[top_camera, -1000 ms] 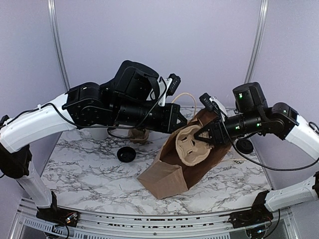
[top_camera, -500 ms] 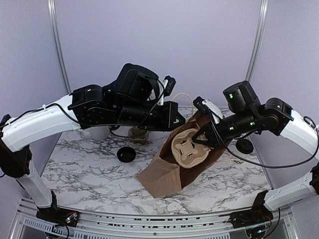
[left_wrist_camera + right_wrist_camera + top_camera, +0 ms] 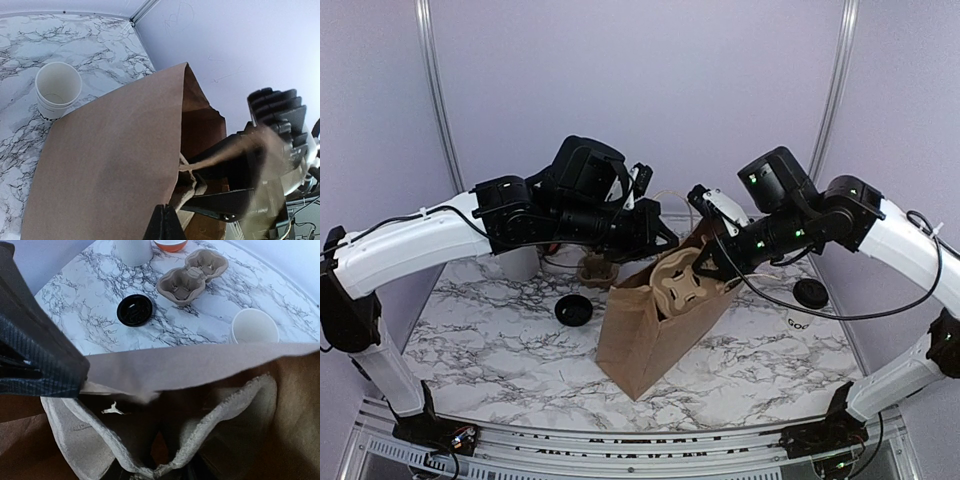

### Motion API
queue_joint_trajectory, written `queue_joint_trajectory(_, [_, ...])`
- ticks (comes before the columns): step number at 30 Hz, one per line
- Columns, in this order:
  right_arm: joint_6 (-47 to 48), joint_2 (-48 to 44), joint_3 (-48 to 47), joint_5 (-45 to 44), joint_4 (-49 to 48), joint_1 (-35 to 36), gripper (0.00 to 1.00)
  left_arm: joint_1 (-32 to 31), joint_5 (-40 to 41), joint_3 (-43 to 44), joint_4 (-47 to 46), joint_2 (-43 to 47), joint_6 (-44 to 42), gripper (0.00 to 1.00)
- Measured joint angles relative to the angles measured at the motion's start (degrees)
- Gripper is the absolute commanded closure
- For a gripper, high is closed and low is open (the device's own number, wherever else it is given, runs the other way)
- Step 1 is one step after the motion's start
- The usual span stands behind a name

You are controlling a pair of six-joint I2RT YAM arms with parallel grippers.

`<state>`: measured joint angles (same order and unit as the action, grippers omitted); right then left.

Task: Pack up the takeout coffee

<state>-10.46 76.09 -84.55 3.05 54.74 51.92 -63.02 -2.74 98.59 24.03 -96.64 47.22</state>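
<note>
A brown paper bag stands nearly upright at the table's middle. My left gripper is shut on its top rim, and in the left wrist view the closed fingertips pinch the bag wall. A pulp cup carrier sticks out of the bag's mouth. My right gripper is shut on its edge, and the carrier's rim curves down to the jaws. The takeout coffee, a white lettered cup under a black lid, stands at the far right, apart from both grippers.
A flat black lid lies left of the bag. Behind it are a small two-cup pulp holder and a lidless white cup. Another lidless cup and an orange bowl are in the right wrist view.
The bag has been tipped from leaning over to nearly upright. Both grippers moved left with it, and the carrier now sits deeper in the bag's mouth.
</note>
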Motion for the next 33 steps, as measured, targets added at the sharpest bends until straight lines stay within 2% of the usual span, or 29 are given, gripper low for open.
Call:
queue_joint_trajectory(3, [0.24,2.38,-2.38,-0.59,0.63,0.0,0.73,1.99,-2.12,-1.31,-1.29,0.35,1.16,1.0])
queue_joint_trajectory(10, [1.07,7.96,-7.23,-1.29,3.02,-0.02,0.73,5.03,-5.33,-3.54,-3.5,2.23,1.46,0.7])
queue_joint_trajectory(23, [1.31,15.06,-15.28,-1.27,7.08,-1.22,0.73,5.05,-3.63,-8.15,-4.5,9.29,-5.25,0.34])
queue_joint_trajectory(28, [1.31,16.09,-17.31,-1.27,8.17,-1.27,0.73,5.05,-1.31,-10.01,-4.5,11.87,-8.68,0.29])
queue_joint_trajectory(33, [1.33,17.09,-18.84,-1.27,9.44,-1.33,0.73,5.05,0.68,-12.61,-4.5,14.19,-11.04,0.29])
